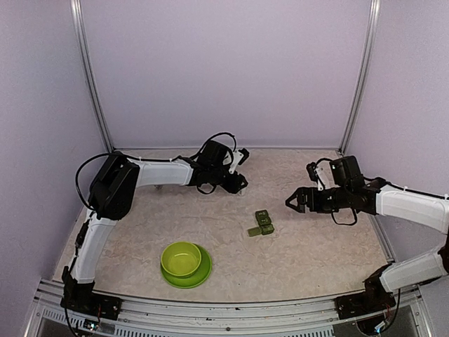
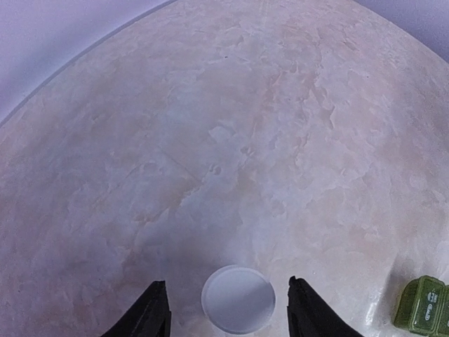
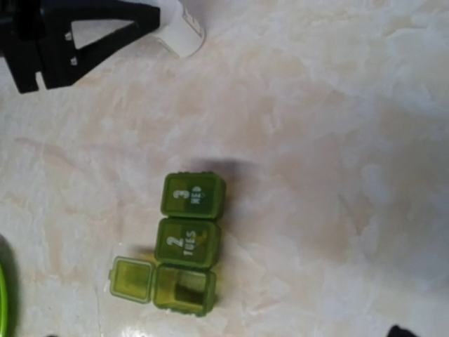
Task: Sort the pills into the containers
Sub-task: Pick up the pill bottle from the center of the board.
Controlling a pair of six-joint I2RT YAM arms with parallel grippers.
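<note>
A round white bottle stands on the marbled table between the black fingers (image 2: 151,314) of my left gripper (image 2: 226,282). The jaws stand astride it with a gap on each side, so the gripper is open. From above, the left gripper (image 1: 238,182) partly hides the bottle. The containers (image 3: 188,242) are a dark green strip of three boxes. Those marked 3 WED and 2 TUES are closed; the third is open, its lid (image 3: 132,279) flipped aside. The strip (image 1: 262,223) lies mid-table. My right gripper (image 1: 291,202) hovers open just right of it, holding nothing.
A lime-green bowl (image 1: 181,257) on a matching plate (image 1: 202,276) stands near the front, left of the strip. The strip's end (image 2: 424,307) shows at the lower right of the left wrist view. Lilac walls close in the table at back and sides.
</note>
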